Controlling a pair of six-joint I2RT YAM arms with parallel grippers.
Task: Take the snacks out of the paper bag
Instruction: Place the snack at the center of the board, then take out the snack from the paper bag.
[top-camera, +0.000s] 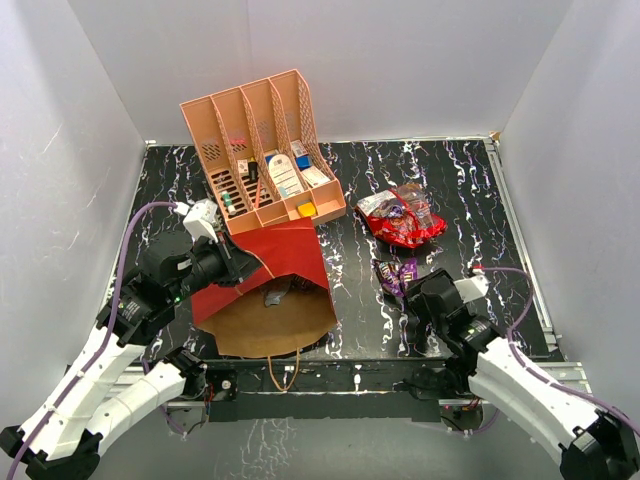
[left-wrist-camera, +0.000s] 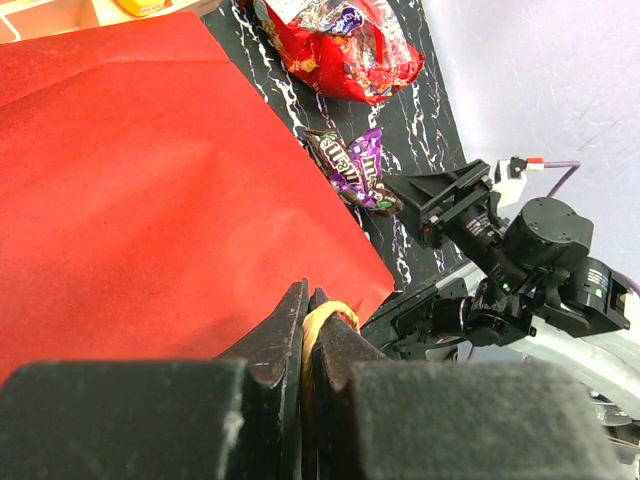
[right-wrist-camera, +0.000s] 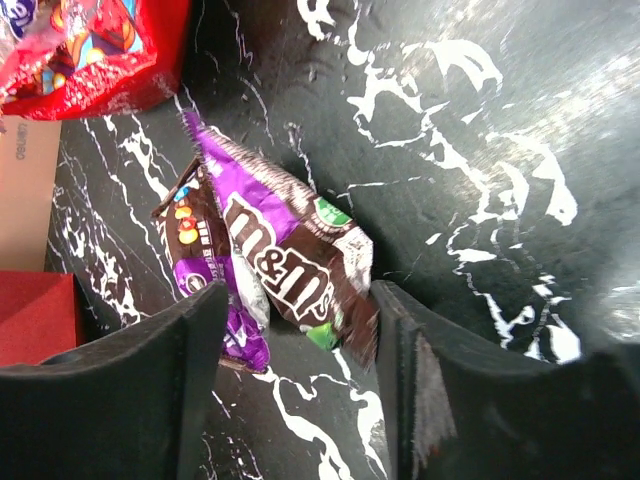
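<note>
Left claw (left-wrist-camera: 310, 300) is clamped shut on a tan bit of the paper bag (top-camera: 290, 250), which lies on its side, mouth toward the arms, a silvery wrapper (top-camera: 275, 296) inside. Right claw (right-wrist-camera: 300, 300) stands open astride the brown and purple candy packs (right-wrist-camera: 270, 265) on the table (top-camera: 460, 180), near the shiny red bag (top-camera: 403, 218).

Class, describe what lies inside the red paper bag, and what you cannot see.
Through the open mouth of the paper bag, one silvery wrapper lies on brown lining. Its red top wall hides anything deeper.
</note>
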